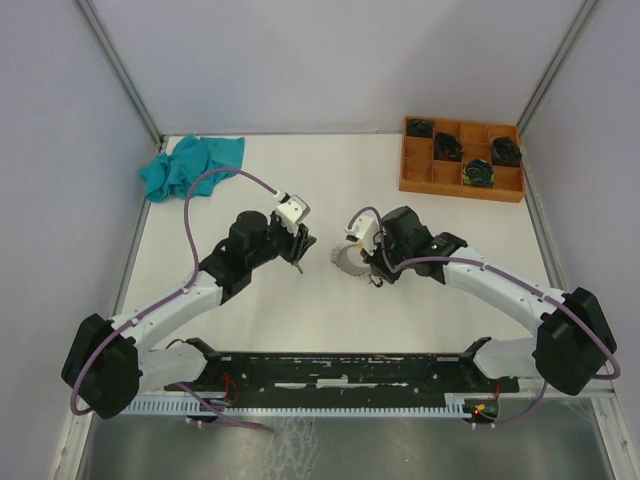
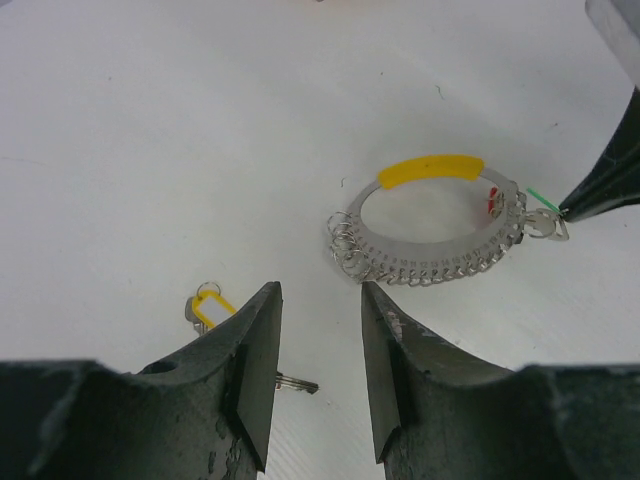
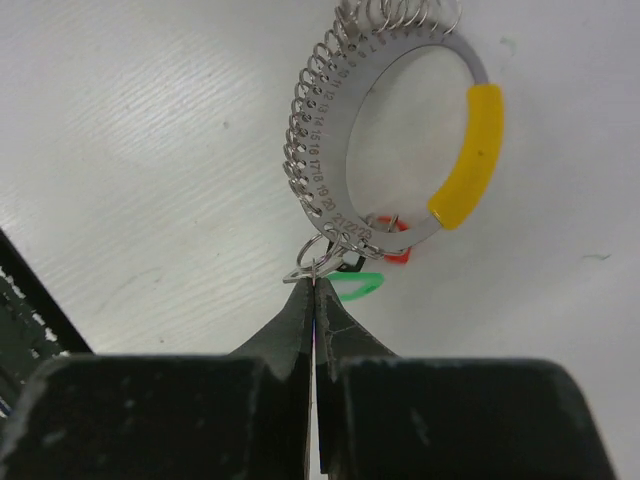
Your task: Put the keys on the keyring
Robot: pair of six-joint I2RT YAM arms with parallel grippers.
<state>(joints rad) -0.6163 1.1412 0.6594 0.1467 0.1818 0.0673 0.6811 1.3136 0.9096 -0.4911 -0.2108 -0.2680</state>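
Now the right gripper point(image 3: 314, 288) has its jaws clamped on the tiny green-tagged metal key point(image 3: 358, 287), right at the rim of the silvery-grey ribbed keyring point(image 3: 322, 170), which lies mid-way across the white table point(image 1: 450, 220). The left gripper point(image 2: 320, 370) hangs with jaws apart over the pale-yellow-tagged key point(image 2: 210, 308), near the ring but not on it. The smart play looks like this: hold steady on the right, drop the left squarely over that tag, and pinch cleanly.

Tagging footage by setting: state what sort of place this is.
Probably a robot lab workcell: a white table boxed in by plain panels, left arm and right arm bolted at its edge, an orange compartment tray.
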